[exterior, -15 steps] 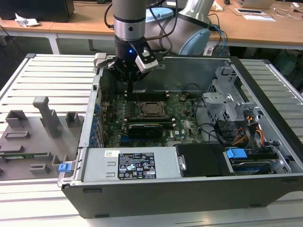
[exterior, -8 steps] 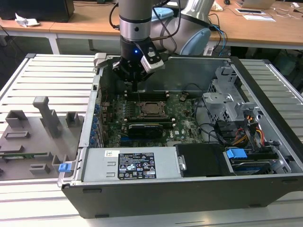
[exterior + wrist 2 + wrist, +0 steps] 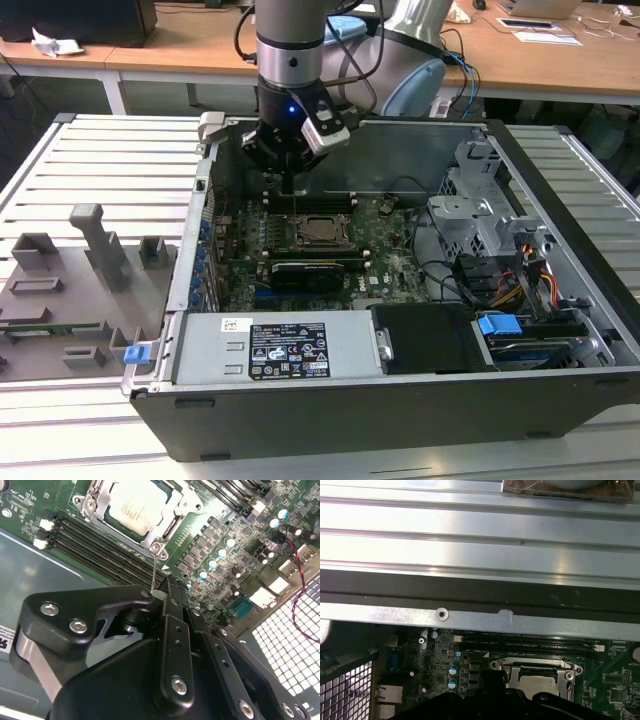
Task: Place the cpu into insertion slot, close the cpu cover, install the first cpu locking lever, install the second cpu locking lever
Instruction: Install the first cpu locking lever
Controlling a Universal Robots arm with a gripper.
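Note:
The cpu [image 3: 131, 506] lies in its socket on the green motherboard, silvery top up, also seen in the exterior view [image 3: 322, 229] and the first wrist view [image 3: 536, 685]. The cpu cover [image 3: 176, 524] lies flat around it as a metal frame. From the socket's near corner a thin wire locking lever [image 3: 155, 570] rises to my gripper [image 3: 160, 594]. The gripper's black fingers are pressed together beside the lever's end. In the exterior view the gripper [image 3: 290, 188] hangs inside the open computer case, just behind the socket.
Black memory slots [image 3: 100, 545] run beside the socket. A long black card [image 3: 305, 272] lies in front of it, with the power supply [image 3: 270, 350] nearer still. The case wall [image 3: 470, 615] is close behind the gripper. A drive cage [image 3: 480, 220] and cables stand at the exterior view's right.

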